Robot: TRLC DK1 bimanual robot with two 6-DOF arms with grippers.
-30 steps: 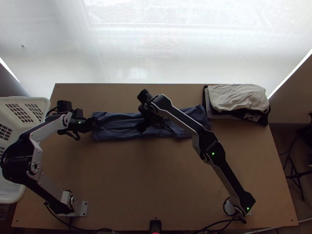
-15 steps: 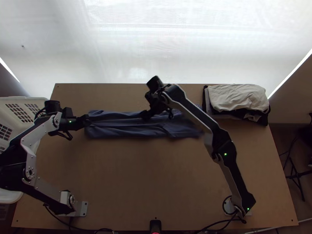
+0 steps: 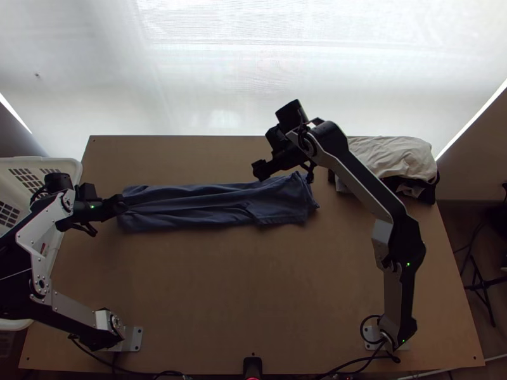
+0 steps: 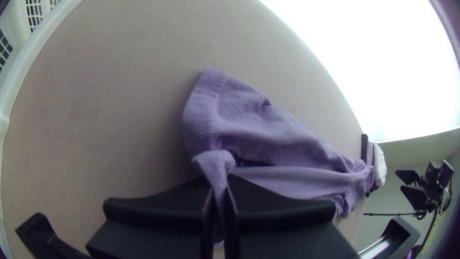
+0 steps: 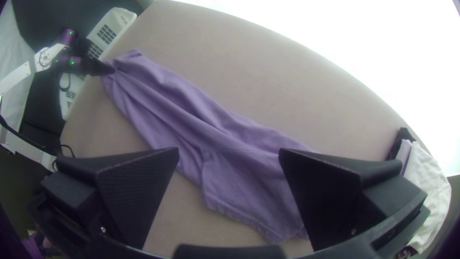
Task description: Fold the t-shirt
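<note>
The t-shirt (image 3: 215, 206) lies on the tabletop (image 3: 241, 285) in a long, narrow strip, one end near the white basket (image 3: 70, 166) and the other well away from it. Creases run along its length, and the end farther from the basket is wider and rumpled (a bit of hem shows there in the right wrist view).

At the end of the shirt nearer the basket is the left gripper (image 3: 120, 204), its jaws closed on a small bunched pinch of the cloth.

Farther from the basket, by the wider part of the shirt, hangs the right gripper (image 3: 258, 170); its jaws are wide apart and hold nothing.

Farthest from the basket sits a pile of clothes (image 3: 396, 158), a pale piece on top and darker ones under it.
</note>
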